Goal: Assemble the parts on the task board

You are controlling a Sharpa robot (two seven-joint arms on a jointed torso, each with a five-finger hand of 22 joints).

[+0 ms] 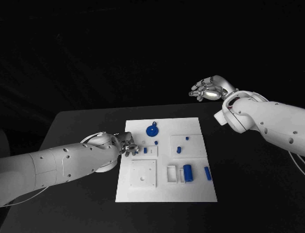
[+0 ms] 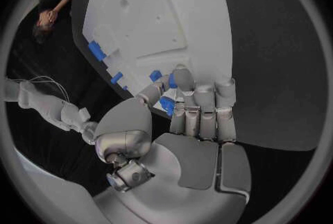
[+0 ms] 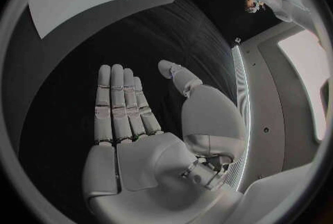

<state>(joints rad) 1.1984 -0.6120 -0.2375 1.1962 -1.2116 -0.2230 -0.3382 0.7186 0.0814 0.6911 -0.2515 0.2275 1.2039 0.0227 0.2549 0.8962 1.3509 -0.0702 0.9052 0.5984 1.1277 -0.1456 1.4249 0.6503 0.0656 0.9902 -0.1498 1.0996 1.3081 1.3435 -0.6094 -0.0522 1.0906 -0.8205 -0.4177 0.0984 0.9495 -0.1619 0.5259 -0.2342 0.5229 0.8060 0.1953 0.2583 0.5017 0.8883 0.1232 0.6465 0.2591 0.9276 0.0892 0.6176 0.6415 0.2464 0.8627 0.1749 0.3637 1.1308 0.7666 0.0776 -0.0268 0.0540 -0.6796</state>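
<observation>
Left hand point(image 1: 126, 148) is hovering over the task board's point(image 1: 194, 126) left edge, fingers point(image 2: 201, 103) pinching a small blue part point(image 2: 167, 105). Right hand point(image 1: 208, 90) is hanging beyond the bench's point(image 1: 82, 124) far right, fingers point(image 3: 118, 103) spread flat, holding nothing.

Black table point(image 1: 75, 121) — matte, dark; black backdrop behind, dim light.

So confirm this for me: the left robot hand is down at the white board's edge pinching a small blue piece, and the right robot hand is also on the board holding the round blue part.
Not quite. The right robot hand is raised beyond the table's far edge, open and holding nothing, as the right wrist view shows; the round blue part lies on the white board. The left robot hand does pinch a small blue piece there.
</observation>
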